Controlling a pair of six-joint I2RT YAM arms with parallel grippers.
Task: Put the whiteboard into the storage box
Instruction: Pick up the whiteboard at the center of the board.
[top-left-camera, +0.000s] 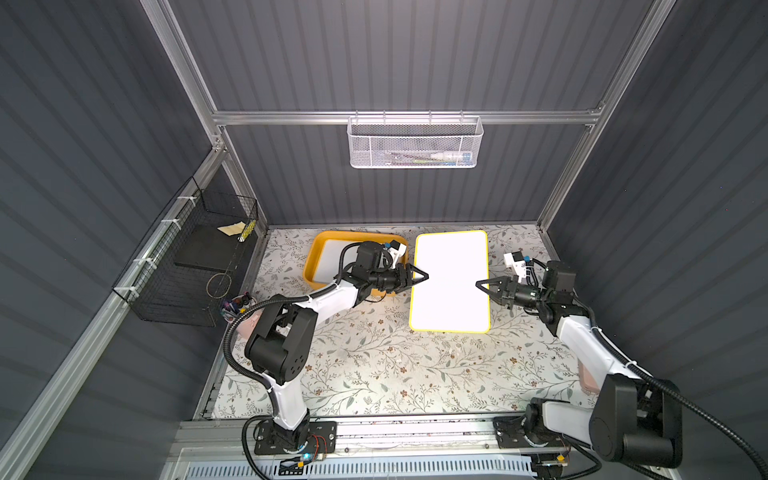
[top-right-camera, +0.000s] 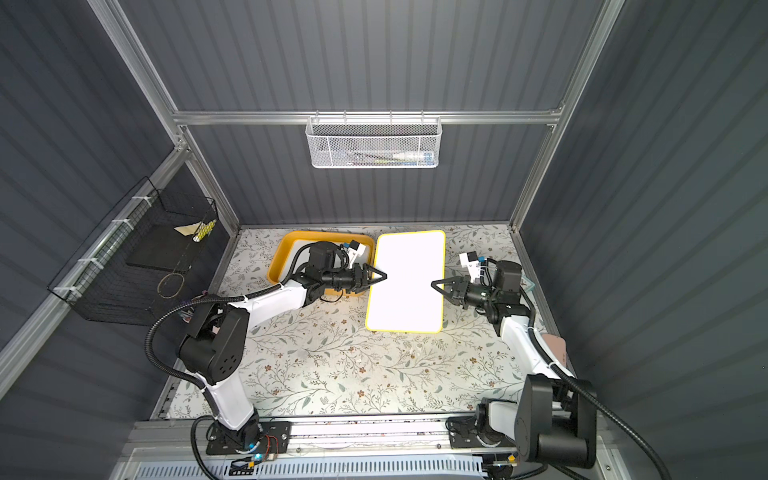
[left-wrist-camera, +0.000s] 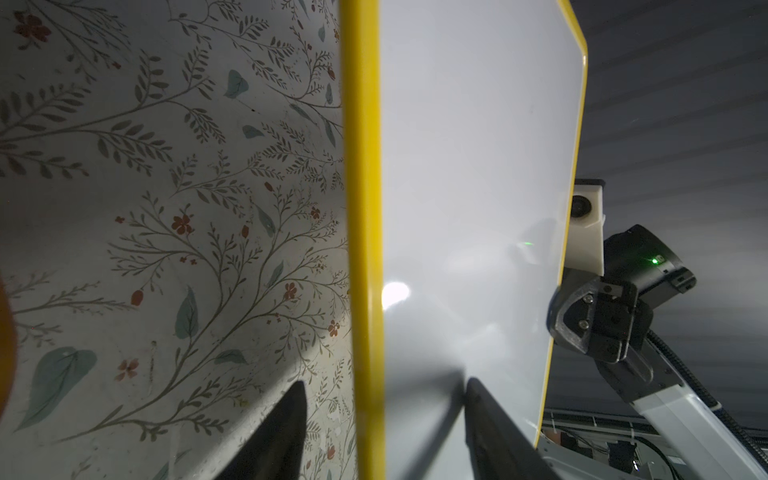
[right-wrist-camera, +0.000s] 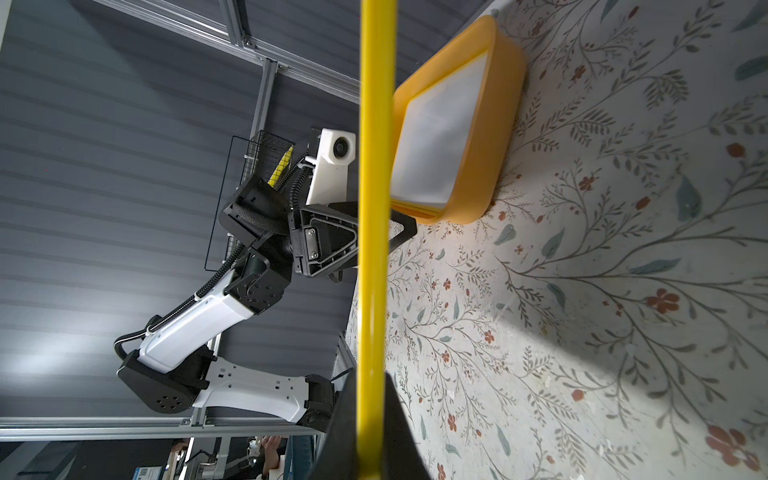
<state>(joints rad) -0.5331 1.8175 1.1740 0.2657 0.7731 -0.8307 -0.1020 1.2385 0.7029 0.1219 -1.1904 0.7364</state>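
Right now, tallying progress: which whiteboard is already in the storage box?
The whiteboard lying inside the yellow-orange storage box; the yellow-rimmed whiteboard is outside, beside the box.

Top views: high, looking down, sharing the whole bench (top-left-camera: 374, 374).
Left wrist: close to whiteboard (left-wrist-camera: 469, 166), facing right arm (left-wrist-camera: 685, 424).
Right wrist: close, facing left arm (right-wrist-camera: 195, 324).

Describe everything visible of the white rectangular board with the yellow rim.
The whiteboard is a thin, flat rectangle with rounded corners, a narrow yellow rim and a blank, glossy white face showing a light glare. It appears lifted off the floral tabletop, beside the yellow-orange plastic storage box. The right gripper is shut on one long edge; the left gripper has open jaws straddling the opposite long edge.
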